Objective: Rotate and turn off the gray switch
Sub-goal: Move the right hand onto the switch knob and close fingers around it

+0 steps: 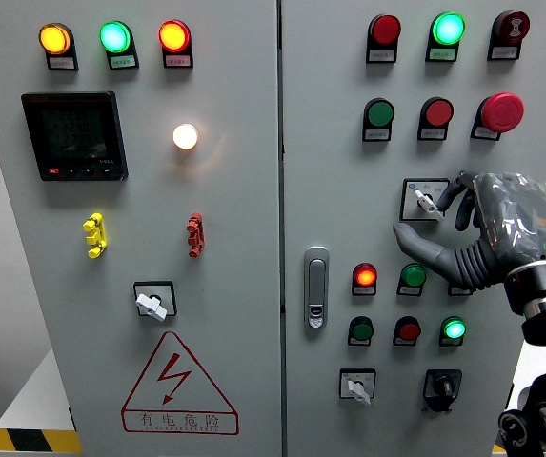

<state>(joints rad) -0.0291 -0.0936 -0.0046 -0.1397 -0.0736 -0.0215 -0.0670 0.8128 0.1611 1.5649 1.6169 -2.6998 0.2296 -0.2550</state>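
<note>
Head view, control cabinet with two grey doors meeting at a vertical seam just right of centre. Right hand (pixel 463 224): enters from the lower right edge, grey fingers under a clear cover, raised to the middle right of the frame; fingers loosely spread and holding nothing, fingertips (pixel 447 193) at or just beside the right side of the gray switch (pixel 426 201), thumb reaching left below it; actual contact cannot be judged. Gray switch: small rotary knob on a square white plate, middle right, handle slanting toward the lower right. Left arm: not visible. Right door, upper rows: red lamp (pixel 384 30), lit green lamp (pixel 448 29), red mushroom button (pixel 501 111), with a green button (pixel 379 114) and a red button (pixel 437 112) to its left. Right door, lower rows: lit red lamp (pixel 365 277), lit green lamp (pixel 454 329), second gray rotary switch (pixel 356 386), black rotary switch (pixel 441 386). Door latch (pixel 316 287): silver, just right of the seam. Left door, top: lit amber lamp (pixel 54 39), green lamp (pixel 115 37) and red lamp (pixel 173 36); below, black meter display (pixel 73 135), glowing white lamp (pixel 185 136), yellow toggle (pixel 94 235), red toggle (pixel 194 235), third gray rotary switch (pixel 152 302), red triangular high-voltage warning sign (pixel 178 386).
</note>
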